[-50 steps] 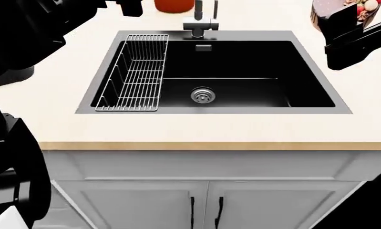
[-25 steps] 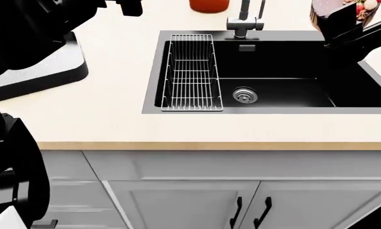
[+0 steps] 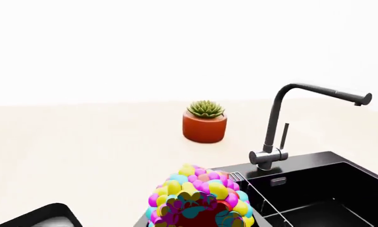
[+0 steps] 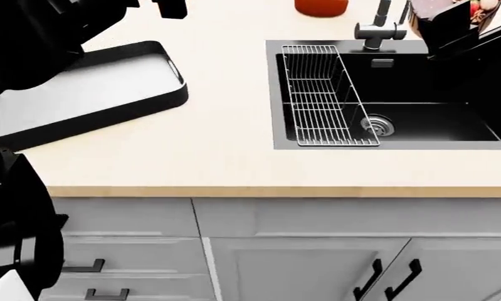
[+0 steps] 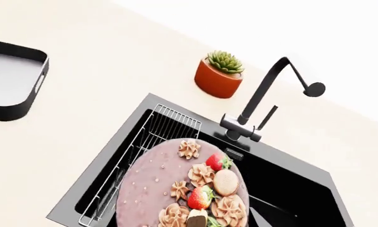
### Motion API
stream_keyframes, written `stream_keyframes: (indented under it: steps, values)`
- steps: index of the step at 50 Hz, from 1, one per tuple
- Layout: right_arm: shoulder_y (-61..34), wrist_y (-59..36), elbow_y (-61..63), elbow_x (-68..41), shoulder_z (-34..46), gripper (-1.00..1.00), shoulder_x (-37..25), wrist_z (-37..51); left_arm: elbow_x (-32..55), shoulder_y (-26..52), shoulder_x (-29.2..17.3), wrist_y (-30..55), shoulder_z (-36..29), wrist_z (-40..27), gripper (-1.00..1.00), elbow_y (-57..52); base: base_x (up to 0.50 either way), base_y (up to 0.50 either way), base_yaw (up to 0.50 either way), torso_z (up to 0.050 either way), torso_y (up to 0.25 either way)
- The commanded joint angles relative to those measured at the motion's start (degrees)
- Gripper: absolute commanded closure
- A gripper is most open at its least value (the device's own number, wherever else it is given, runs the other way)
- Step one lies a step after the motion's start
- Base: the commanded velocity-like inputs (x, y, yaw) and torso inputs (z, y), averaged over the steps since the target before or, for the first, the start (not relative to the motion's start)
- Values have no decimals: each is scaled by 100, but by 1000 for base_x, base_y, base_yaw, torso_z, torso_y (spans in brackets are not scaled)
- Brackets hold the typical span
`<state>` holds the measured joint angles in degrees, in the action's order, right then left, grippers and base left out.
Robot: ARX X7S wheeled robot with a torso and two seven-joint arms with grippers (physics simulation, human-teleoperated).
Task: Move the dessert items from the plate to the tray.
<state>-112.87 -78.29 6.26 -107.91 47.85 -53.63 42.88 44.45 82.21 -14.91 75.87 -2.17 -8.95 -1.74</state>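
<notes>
The view is swinging leftward: the tray [image 4: 91,94] is now sliding fully into sight at the left of the tabletop [image 4: 233,157], while the sink [image 4: 417,106] is drifting right. That is bringing both desserts toward their goal. The left gripper is carrying the candy ball [image 3: 198,196] above the tabletop near the sink's corner; the right gripper is carrying the cake [image 5: 182,189] over the sink. The fingers themselves are hidden, so I cannot tell how they are closing.

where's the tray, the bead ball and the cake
tray [image 4: 108,84], head view, pale floor
bead ball [image 3: 198,196], left wrist view, beaded top
cake [image 5: 176,189], right wrist view, pink top
</notes>
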Motion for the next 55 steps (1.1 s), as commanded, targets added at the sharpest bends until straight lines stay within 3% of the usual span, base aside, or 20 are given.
stream_keyframes:
  steps: [1,55]
  values:
    - [-116,-64,-21,279,-67,100,60,-124,49,41,21,-7,56,-8,100,19,-1,500,0,0,0]
    - [-67,112,67,342,42,100,-5,-242,236,-30,-51,-98,-26,-123,100,28,-1,500,0,0,1]
